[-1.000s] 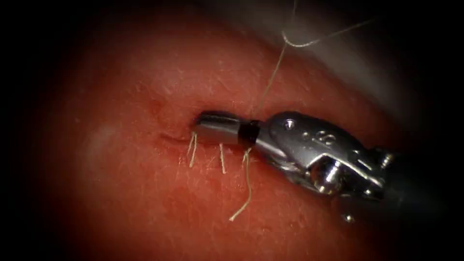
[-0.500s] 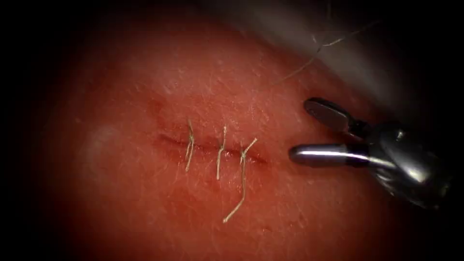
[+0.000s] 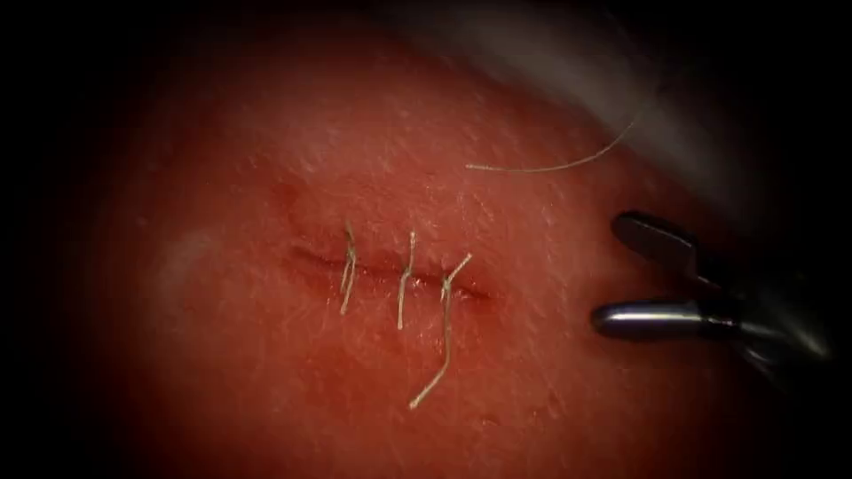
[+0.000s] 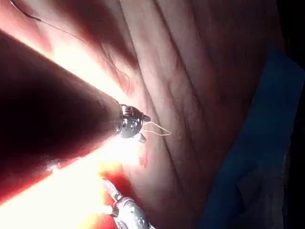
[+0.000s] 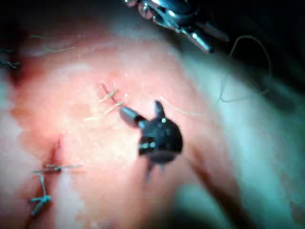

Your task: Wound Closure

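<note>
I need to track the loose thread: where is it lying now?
In the endoscope view the thread lies on the tissue, above and right of the cut, above the right end effector.

On the tissue (image 3: 266, 372) in your endoscope view, the cut (image 3: 382, 270) ran left to right at the middle, with three stitches (image 3: 406, 279) side by side across it. The cut end of thread (image 3: 435, 372) trailed toward you from the rightmost stitch. Your right tool (image 3: 621, 279) sat well to the right of the cut, jaws apart and holding nothing. A loose thread (image 3: 550, 167) lay behind it, beyond the cut.
</note>
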Controlling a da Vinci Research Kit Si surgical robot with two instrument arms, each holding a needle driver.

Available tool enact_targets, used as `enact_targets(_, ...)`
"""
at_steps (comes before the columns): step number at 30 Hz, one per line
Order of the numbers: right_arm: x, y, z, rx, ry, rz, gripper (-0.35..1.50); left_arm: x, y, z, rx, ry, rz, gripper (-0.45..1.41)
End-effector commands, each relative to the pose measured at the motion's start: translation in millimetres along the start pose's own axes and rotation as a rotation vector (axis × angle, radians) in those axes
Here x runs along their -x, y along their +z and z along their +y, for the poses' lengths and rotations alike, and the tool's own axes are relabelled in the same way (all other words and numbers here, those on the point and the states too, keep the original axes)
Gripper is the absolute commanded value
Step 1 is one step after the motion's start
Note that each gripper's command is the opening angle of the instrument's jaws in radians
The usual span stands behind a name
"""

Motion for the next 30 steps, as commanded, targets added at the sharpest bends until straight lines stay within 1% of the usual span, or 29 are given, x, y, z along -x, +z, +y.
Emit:
enact_targets(1,0.3,0.8,-0.2,-0.005,-0.001,0.001,1.48,0.1,-0.3,0.0,0.016,0.003,0.016,0.77)
enact_targets(3,0.3,0.8,-0.5,-0.017,0.004,-0.002,1.48,0.7,-2.4,0.8,0.040,0.011,0.026,0.77)
enact_targets(4,0.4,0.9,-0.7,-0.040,0.002,-0.008,1.48,2.1,-4.1,1.9,0.061,0.024,0.022,0.76)
enact_targets(7,0.4,1.2,-1.1,-0.064,0.001,-0.014,1.48,4.6,-5.8,3.8,0.082,0.047,0.018,0.76)
enact_targets(9,0.4,1.4,-1.4,-0.069,0.000,-0.015,1.48,7.6,-7.4,6.1,0.105,0.076,0.006,0.76)
enact_targets(10,0.4,1.5,-1.4,-0.071,0.000,-0.016,1.48,8.5,-8.0,6.8,0.113,0.084,0.004,0.76)
enact_targets(14,0.4,1.6,-1.5,-0.070,0.000,-0.016,1.48,10.3,-9.6,9.3,0.135,0.095,-0.001,0.74)
enact_targets(15,0.4,1.6,-1.4,-0.071,0.000,-0.016,1.48,10.4,-9.7,9.7,0.137,0.119,0.001,0.73)
enact_targets(17,0.4,1.6,-1.4,-0.071,0.000,-0.016,1.48,10.6,-9.9,10.8,0.141,0.191,0.008,0.73)
enact_targets(19,0.4,1.3,-1.4,-0.073,0.000,-0.017,1.48,11.2,-9.9,13.0,0.144,0.361,0.023,0.68)
enact_targets(20,0.4,1.3,-1.3,-0.074,0.000,-0.017,1.48,11.3,-9.9,13.4,0.145,0.392,0.026,0.67)
enact_targets(21,0.4,1.2,-1.3,-0.074,0.000,-0.017,1.48,11.5,-9.9,14.3,0.145,0.476,0.034,0.64)
enact_targets(23,0.4,1.2,-1.2,-0.074,0.000,-0.017,1.48,11.6,-9.8,15.3,0.145,0.595,0.043,0.61)
enact_targets(24,0.4,1.3,-1.2,-0.074,0.000,-0.017,1.48,11.6,-9.7,16.3,0.146,0.713,0.043,0.59)
enact_targets(27,0.4,1.3,-1.2,-0.074,0.000,-0.017,1.48,11.7,-9.4,16.8,0.140,0.857,0.030,0.56)
enact_targets(30,0.4,1.3,-1.2,-0.074,0.000,-0.017,1.48,12.1,-9.2,16.8,0.104,0.982,-0.013,0.55)
